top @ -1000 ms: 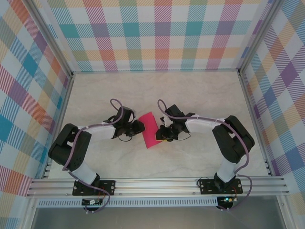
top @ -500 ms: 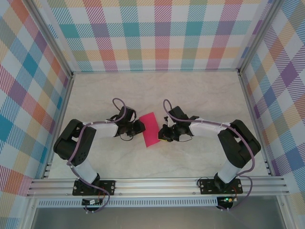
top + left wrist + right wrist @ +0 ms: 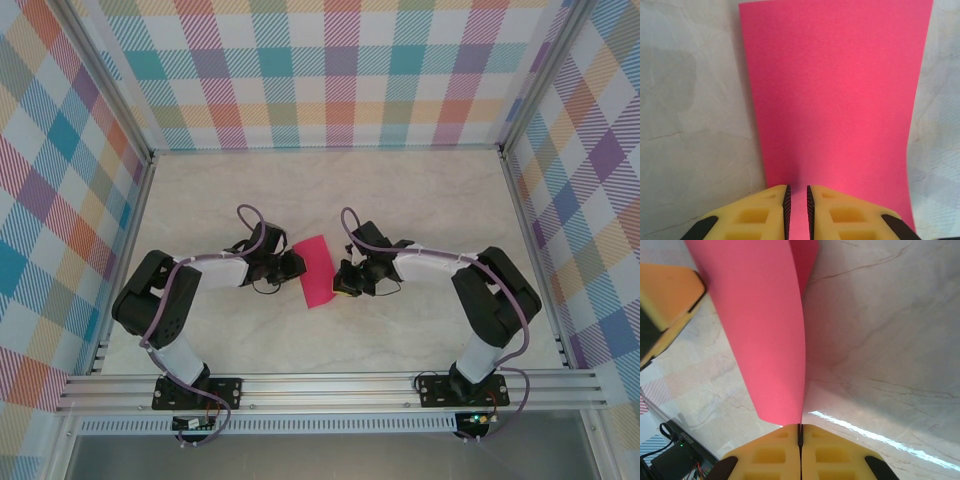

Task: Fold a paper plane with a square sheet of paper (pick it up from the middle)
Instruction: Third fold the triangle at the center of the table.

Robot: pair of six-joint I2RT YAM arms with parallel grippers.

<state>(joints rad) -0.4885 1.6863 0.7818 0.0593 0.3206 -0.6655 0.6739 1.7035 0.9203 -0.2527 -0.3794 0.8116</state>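
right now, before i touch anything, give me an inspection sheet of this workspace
surface: pale marble-look table, no spills seen
job's things: pink paper between the two hands, raised and curving at the right hand
clutter: nothing seen
hands: left hand nearly closed at the paper's edge, pink in the thin gap, grip unclear; right hand shut on the paper's edge
cables: purple cables looped over both arms, off the paper
surroundings: checked walls on three sides, metal rail at the near edge

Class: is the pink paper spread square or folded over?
Folded over: the pink paper shows as a narrow rectangle, with a second layer behind in the right wrist view.
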